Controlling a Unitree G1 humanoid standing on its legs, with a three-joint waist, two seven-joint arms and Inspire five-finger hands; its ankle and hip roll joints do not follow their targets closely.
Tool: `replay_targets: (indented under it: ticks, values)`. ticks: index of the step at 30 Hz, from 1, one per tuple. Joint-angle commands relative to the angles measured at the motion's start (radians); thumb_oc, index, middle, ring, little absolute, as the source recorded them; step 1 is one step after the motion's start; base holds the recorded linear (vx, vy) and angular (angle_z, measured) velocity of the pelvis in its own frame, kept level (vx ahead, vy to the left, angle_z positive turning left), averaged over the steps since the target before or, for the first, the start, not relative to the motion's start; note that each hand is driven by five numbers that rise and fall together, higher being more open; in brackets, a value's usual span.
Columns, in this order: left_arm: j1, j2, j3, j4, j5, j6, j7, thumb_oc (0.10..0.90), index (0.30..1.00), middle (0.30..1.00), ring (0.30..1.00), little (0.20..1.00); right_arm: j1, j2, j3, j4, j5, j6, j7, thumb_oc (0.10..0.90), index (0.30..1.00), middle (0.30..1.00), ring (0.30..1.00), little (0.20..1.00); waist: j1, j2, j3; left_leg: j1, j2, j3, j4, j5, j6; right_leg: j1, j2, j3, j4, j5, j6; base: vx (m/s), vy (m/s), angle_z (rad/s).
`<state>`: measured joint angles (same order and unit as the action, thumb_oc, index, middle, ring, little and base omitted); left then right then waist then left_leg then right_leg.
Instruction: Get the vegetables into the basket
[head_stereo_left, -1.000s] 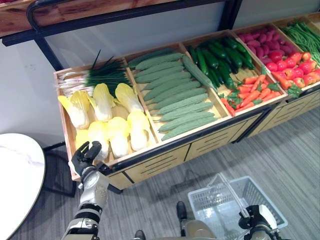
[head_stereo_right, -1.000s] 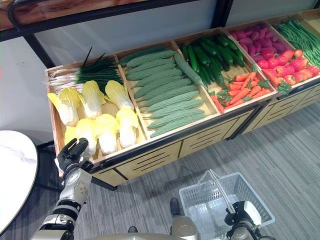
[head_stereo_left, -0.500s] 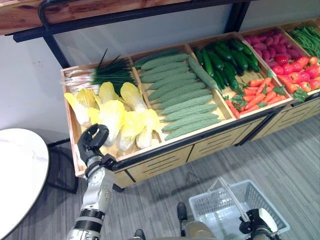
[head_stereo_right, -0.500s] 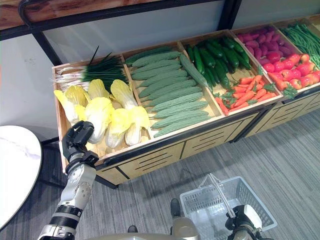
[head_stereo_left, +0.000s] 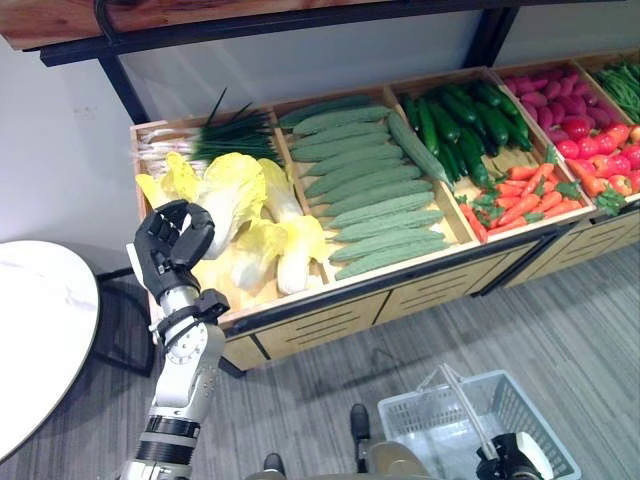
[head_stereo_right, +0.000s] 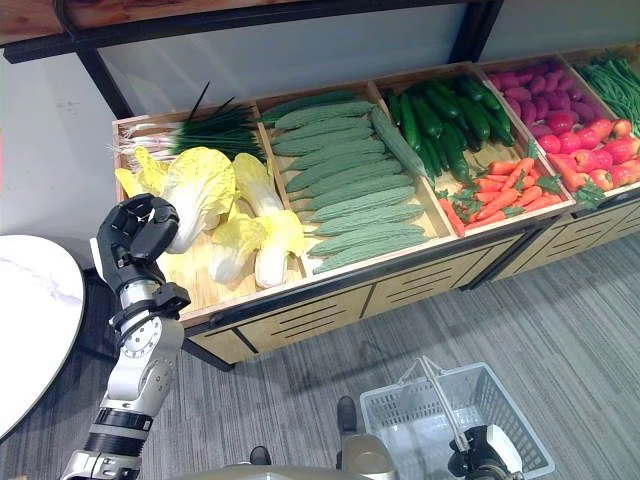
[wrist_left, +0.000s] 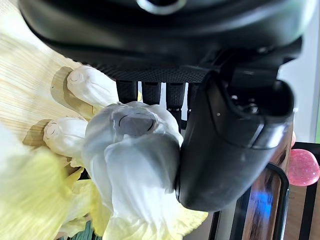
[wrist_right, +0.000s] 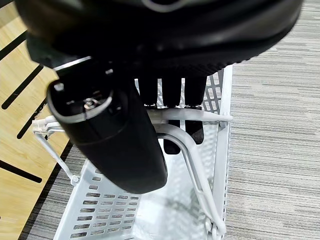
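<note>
My left hand (head_stereo_left: 170, 240) is shut on a yellow-white napa cabbage (head_stereo_left: 230, 195), held up over the left wooden crate (head_stereo_left: 240, 300). In the left wrist view the cabbage's pale stem (wrist_left: 132, 165) sits between my thumb (wrist_left: 230, 145) and curled fingers. More cabbages (head_stereo_left: 285, 245) lie in the crate. My right hand (head_stereo_right: 478, 450) is low at the bottom edge, its fingers curled round the handle (wrist_right: 190, 117) of the white plastic basket (head_stereo_left: 450, 425), which hangs above the grey floor.
Along the stand are scallions (head_stereo_left: 225, 135), light green cucumbers (head_stereo_left: 370, 190), dark cucumbers (head_stereo_left: 455, 120), carrots (head_stereo_left: 520, 195), tomatoes (head_stereo_left: 600, 160) and red radishes (head_stereo_left: 545, 90). A dark shelf bar (head_stereo_left: 300, 25) runs above. A round white table (head_stereo_left: 40, 340) stands at my left.
My left hand has risen from the crate's front corner, closed on a cabbage and lifted it clear of the others. The camera has shifted. My right hand still holds the basket.
</note>
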<state>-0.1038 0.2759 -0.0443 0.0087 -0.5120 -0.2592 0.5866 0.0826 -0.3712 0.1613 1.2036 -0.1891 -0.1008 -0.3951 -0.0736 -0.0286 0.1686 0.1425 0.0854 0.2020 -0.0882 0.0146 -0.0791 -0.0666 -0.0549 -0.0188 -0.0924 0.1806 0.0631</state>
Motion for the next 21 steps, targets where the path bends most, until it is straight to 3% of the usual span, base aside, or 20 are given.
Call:
replay_targets:
  ticks: [1, 2, 8, 21]
  values:
    - [-0.086, 0.020, 0.019, -0.089, -0.240, -0.182, -0.141, 0.400, 0.300, 0.300, 0.300, 0.300, -0.016, -0.051, 0.008, -0.007, 0.013, -0.021, -0.027, 0.400, 0.300, 0.300, 0.300, 0.300, -0.015, -0.036, -0.056, -0.039, 0.037, -0.041, 0.001, 0.007, -0.019, 0.052, -0.100, 0.022, 0.005, -0.052, 0.101, 0.00, 0.000, 0.00]
    - [-0.071, 0.010, -0.004, -0.091, -0.418, -0.188, -0.220, 0.400, 0.300, 0.300, 0.300, 0.300, -0.014, -0.051, 0.010, -0.014, 0.005, -0.009, -0.016, 0.400, 0.300, 0.300, 0.300, 0.300, -0.019, -0.033, -0.058, -0.037, 0.037, -0.039, 0.001, 0.008, -0.018, 0.052, -0.099, 0.025, 0.005, -0.051, 0.102, 0.00, 0.000, 0.00]
    - [-0.041, 0.040, -0.062, -0.095, -0.596, -0.158, -0.320, 0.400, 0.300, 0.300, 0.300, 0.300, -0.023, -0.059, 0.014, -0.021, -0.012, 0.005, 0.005, 0.400, 0.300, 0.300, 0.300, 0.300, -0.025, -0.025, -0.057, -0.034, 0.036, -0.034, 0.001, 0.009, -0.018, 0.053, -0.098, 0.031, 0.005, -0.049, 0.103, 0.00, 0.000, 0.00]
    - [-0.003, 0.116, -0.195, -0.065, -0.762, -0.048, -0.469, 0.400, 0.300, 0.300, 0.300, 0.300, -0.030, -0.069, 0.028, -0.021, -0.031, 0.016, 0.033, 0.400, 0.300, 0.300, 0.300, 0.300, -0.046, -0.015, -0.060, -0.010, 0.035, -0.009, 0.001, 0.001, -0.015, 0.054, -0.092, 0.053, 0.007, -0.052, 0.104, 0.01, 0.006, -0.03]
